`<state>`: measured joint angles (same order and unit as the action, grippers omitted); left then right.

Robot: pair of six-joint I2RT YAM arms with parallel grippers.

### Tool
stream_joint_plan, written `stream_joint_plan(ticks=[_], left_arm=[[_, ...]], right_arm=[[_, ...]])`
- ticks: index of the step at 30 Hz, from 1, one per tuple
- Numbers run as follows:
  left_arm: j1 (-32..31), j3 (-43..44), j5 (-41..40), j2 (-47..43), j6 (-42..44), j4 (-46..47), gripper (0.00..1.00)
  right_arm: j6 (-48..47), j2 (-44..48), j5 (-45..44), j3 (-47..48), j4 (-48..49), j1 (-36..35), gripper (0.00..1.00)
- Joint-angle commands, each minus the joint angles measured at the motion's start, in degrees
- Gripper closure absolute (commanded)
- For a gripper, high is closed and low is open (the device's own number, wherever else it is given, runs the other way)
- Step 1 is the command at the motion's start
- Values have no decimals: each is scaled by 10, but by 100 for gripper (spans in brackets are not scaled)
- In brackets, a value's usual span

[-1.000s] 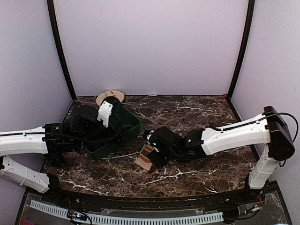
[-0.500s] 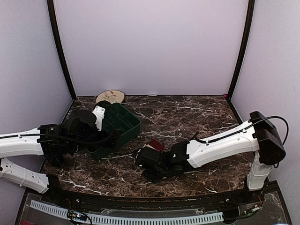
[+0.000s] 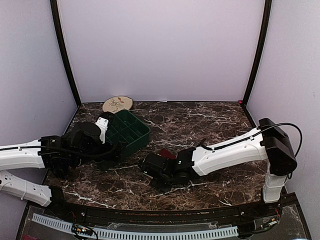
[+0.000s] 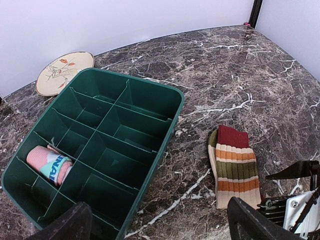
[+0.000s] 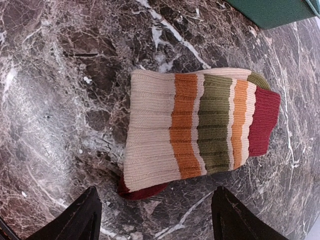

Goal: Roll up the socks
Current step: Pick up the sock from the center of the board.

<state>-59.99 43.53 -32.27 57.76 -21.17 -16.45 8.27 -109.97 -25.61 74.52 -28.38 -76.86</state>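
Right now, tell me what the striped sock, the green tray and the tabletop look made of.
Striped sock: ribbed knit fabric, matte; the ribs show. Green tray: likely moulded plastic, with smooth, thin, even walls. Tabletop: dark marble look, white veins, slight sheen; stone or laminate, cannot tell.

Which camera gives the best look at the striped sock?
Right wrist: the striped sock fills the frame, every band clear. Left wrist shows it smaller, beside the green tray. From the top, the right arm hides all but a red bit.
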Motion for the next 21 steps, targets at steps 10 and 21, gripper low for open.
stream_joint_plan(ticks=[10, 21], left_arm=[[1, -13, -10, -11, 2, 7, 4], [7, -13, -3, -3, 11, 18, 4]], right_arm=[[-40, -37, 37, 28, -16, 25, 28], [-59, -57, 58, 44, -38, 36, 41]])
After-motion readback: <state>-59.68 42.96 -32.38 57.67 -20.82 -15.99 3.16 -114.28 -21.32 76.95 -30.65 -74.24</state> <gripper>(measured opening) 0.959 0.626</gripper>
